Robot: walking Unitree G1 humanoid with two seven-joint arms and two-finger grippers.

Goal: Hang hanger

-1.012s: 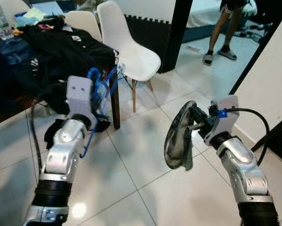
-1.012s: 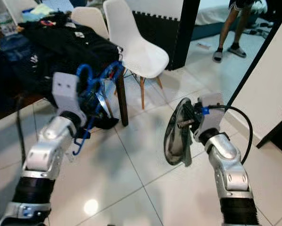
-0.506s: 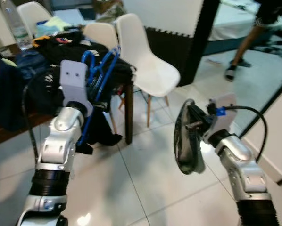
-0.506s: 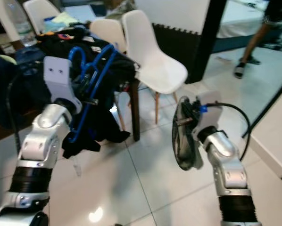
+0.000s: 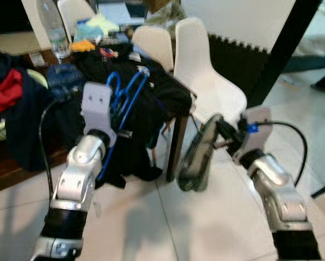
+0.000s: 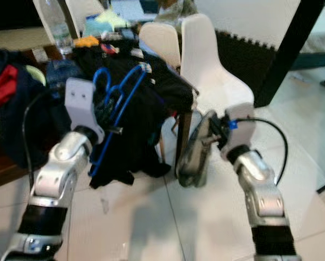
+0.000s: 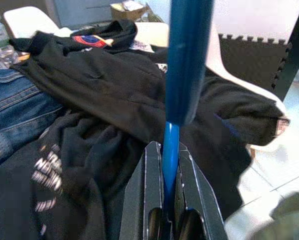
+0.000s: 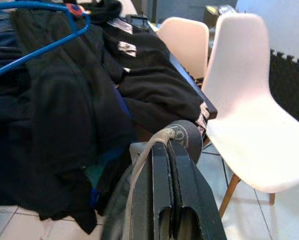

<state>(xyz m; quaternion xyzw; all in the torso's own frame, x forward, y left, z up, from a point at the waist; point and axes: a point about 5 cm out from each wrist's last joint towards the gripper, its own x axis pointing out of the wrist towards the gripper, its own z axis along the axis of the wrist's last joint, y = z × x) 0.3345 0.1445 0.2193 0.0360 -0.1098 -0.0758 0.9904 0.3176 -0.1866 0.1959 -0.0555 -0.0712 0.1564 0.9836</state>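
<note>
A blue plastic hanger [image 5: 122,106] stands upright in my left gripper [image 5: 118,128], which is shut on its bar; the bar runs up between the fingers [image 7: 169,165]. My right gripper [image 5: 221,142] is shut on a grey-green garment [image 5: 195,160] that hangs limp below it over the floor. Its collar edge sits pinched between the fingers [image 8: 164,142]. The garment hangs to the right of the hanger, apart from it.
A dark wooden table [image 5: 176,141] piled with black clothes [image 5: 146,92], jeans [image 5: 62,76] and a red cloth [image 5: 10,89] stands just ahead. White chairs [image 5: 206,81] are behind it. A water bottle [image 5: 51,27] stands at the back. Pale tiled floor [image 5: 206,228] lies below.
The camera has swung towards the table, which is closer and more central. Both grippers keep their hold; the garment has swung leftward, nearer the table leg.
</note>
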